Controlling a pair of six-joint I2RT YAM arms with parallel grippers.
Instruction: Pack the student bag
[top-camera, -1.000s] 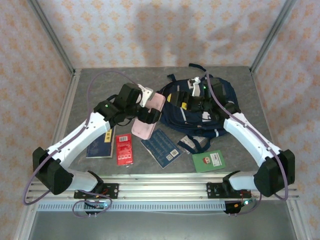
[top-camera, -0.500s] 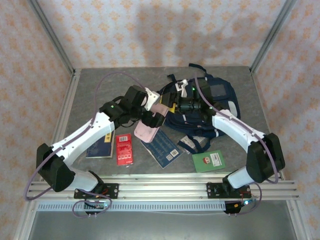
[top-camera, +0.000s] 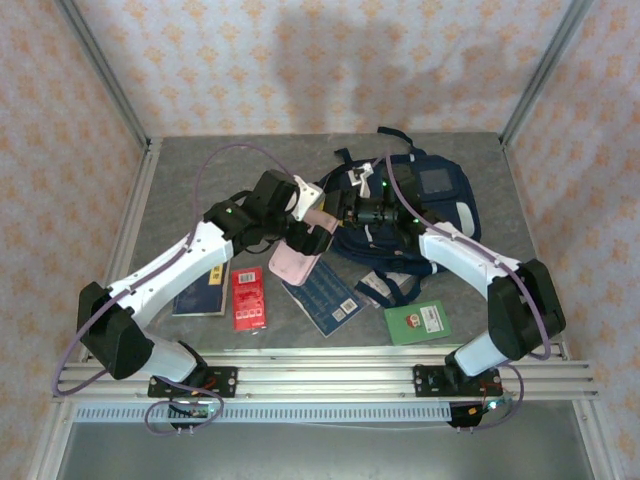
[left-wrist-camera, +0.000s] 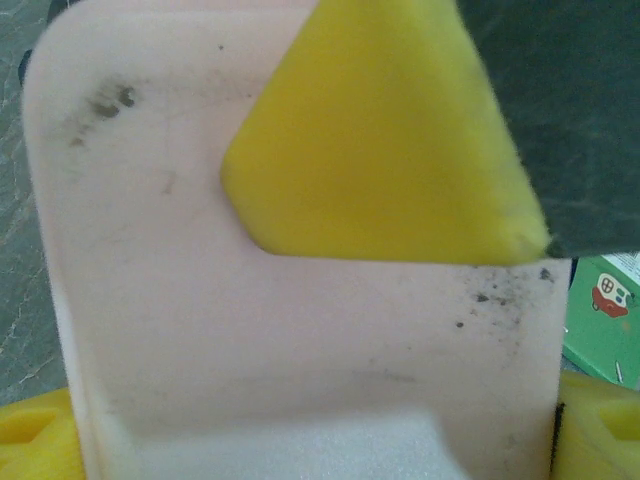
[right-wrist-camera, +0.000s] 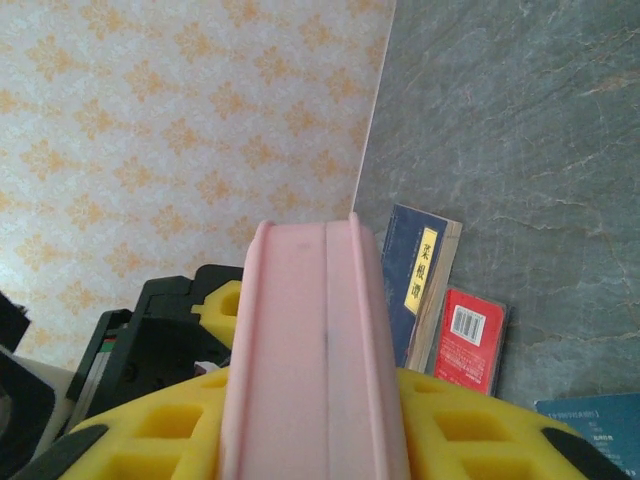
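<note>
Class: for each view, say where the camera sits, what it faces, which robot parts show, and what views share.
Top external: above and behind the bases, looking down on the table, student bag, left arm and right arm.
Left wrist: on the left arm, facing the pink case flat-on; own jaws at bottom corners.
Right wrist: on the right arm, looking along the case's edge toward the wall; own jaws flank it.
Shared: all three show the pink case.

Large navy-blue student bag (top-camera: 447, 196), lying flat, far and right of centre. Grey front patch and thin light stripe facing up; dark straps trailing toward the near side.
</note>
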